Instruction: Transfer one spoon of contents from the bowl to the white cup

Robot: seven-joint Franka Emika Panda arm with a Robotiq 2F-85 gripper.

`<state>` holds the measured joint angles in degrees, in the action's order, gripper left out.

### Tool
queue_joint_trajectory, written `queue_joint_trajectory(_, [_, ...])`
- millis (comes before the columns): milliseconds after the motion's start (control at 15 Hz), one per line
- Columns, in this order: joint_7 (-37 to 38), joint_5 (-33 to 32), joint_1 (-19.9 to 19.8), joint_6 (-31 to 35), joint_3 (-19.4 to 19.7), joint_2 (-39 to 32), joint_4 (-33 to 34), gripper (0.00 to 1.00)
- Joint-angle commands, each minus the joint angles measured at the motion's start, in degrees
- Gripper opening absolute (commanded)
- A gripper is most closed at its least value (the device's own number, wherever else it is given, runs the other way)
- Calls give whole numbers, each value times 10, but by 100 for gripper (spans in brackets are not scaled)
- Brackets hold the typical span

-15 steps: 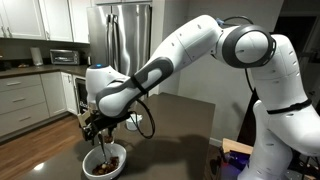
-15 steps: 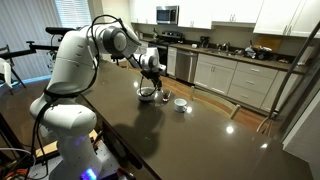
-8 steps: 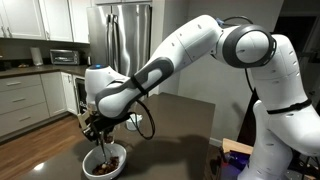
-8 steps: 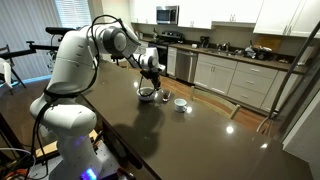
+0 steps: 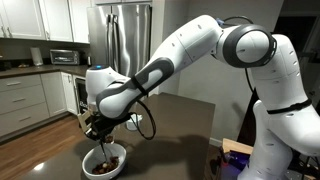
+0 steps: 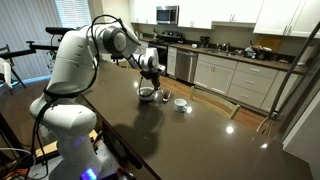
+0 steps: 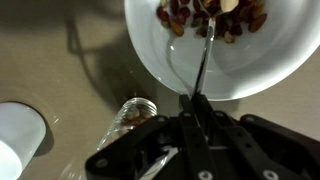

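Note:
The wide white bowl fills the top of the wrist view, with brown and reddish contents heaped at its upper edge. The slim spoon rests with its tip in the contents, and its handle runs down over the rim. My gripper is shut on the handle's end, just outside the rim. The small white cup stands at the lower left. In both exterior views the gripper hangs right above the bowl. The white cup stands beside the bowl.
A small clear glass jar stands between the cup and the bowl, close to my fingers. Everything rests on a dark table. Kitchen counters and a steel fridge lie behind it.
The jaws have drawn together on the spoon handle. The arm stays in the same place over the bowl.

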<state>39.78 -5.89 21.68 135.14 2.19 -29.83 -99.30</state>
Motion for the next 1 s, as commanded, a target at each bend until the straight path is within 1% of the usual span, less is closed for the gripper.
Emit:
queue_joint_trajectory(0, [20,-5,-11,-3,-3,24,-30,41])
queue_joint_trajectory(133, [21,-6,-13,-3,-2,30,-35,48])
queue_joint_trajectory(200, [23,-6,-15,-2,-2,31,-37,53])
queue_joint_trajectory(533, [13,7,-25,8,-11,32,-41,86])
queue_joint_trajectory(667, [12,10,-26,9,-14,35,-39,98])
queue_joint_trajectory(800, [11,13,-26,11,-16,41,-38,100])
queue_joint_trajectory(933, [7,13,-27,25,-19,46,-41,100])
